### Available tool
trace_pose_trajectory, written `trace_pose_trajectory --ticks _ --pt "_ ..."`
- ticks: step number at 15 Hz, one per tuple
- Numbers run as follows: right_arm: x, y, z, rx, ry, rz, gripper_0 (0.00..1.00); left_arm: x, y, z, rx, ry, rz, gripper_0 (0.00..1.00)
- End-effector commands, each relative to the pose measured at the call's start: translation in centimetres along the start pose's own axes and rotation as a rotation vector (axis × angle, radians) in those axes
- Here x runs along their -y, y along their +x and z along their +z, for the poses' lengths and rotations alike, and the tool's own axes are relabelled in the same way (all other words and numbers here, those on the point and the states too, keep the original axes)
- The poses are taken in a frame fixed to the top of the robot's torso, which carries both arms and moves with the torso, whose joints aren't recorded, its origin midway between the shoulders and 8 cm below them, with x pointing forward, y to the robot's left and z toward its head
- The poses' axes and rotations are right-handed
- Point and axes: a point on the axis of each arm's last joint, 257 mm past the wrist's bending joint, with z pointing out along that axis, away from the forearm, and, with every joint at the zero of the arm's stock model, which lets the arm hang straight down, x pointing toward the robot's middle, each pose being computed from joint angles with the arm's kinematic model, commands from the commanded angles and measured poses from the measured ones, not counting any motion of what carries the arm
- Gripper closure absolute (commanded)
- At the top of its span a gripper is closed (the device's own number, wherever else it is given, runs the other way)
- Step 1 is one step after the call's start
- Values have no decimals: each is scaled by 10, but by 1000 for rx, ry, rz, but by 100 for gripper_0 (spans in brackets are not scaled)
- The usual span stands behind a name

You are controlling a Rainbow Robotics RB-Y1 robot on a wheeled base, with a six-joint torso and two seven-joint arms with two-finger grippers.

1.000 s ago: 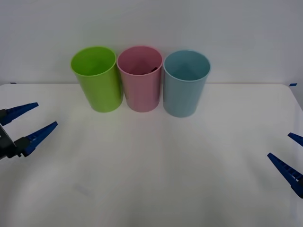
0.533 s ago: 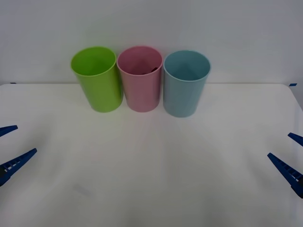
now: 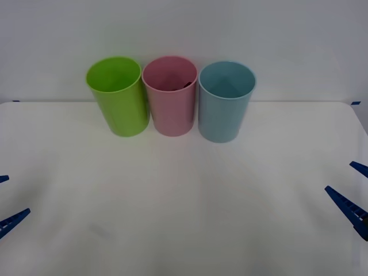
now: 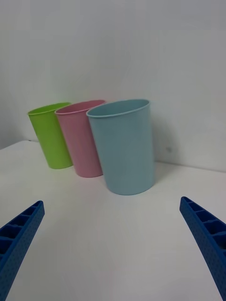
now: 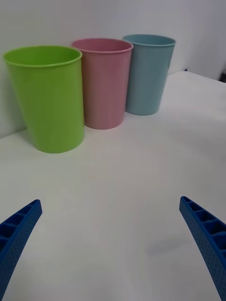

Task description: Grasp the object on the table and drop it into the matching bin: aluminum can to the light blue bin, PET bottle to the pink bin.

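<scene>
The pink bin [image 3: 170,109] stands in the middle of a row of cups at the back of the white table [image 3: 184,201], with the light blue bin [image 3: 224,112] touching it on the right. The PET bottle is hidden. A small dark bit [image 3: 187,84] shows just inside the pink bin's rim. My left gripper [image 3: 7,200] hangs open at the table's left edge, far from the cups. Open too, my right gripper [image 3: 353,187] sits at the right edge. In the wrist views, both the left gripper [image 5: 110,204] and the right gripper [image 4: 112,204] have nothing between their fingers.
A lime green cup [image 3: 121,106] stands left of the pink bin, against it. A plain white wall rises right behind the row. Bare white tabletop stretches from the cups to the near edge.
My left gripper has drawn back to the left and nearer, almost out of the front view, still open. The right gripper and the cups have not moved.
</scene>
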Motion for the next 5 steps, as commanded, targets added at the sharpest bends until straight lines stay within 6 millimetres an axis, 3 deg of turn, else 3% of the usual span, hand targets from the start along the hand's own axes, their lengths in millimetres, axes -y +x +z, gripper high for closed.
trace_pose_trajectory --ticks 1,5 --pt "0 0 0 0 0 0 0 4 7 5 -27 20 -10 0" --pt "0 0 0 0 0 0 0 4 7 5 -27 20 -10 0"
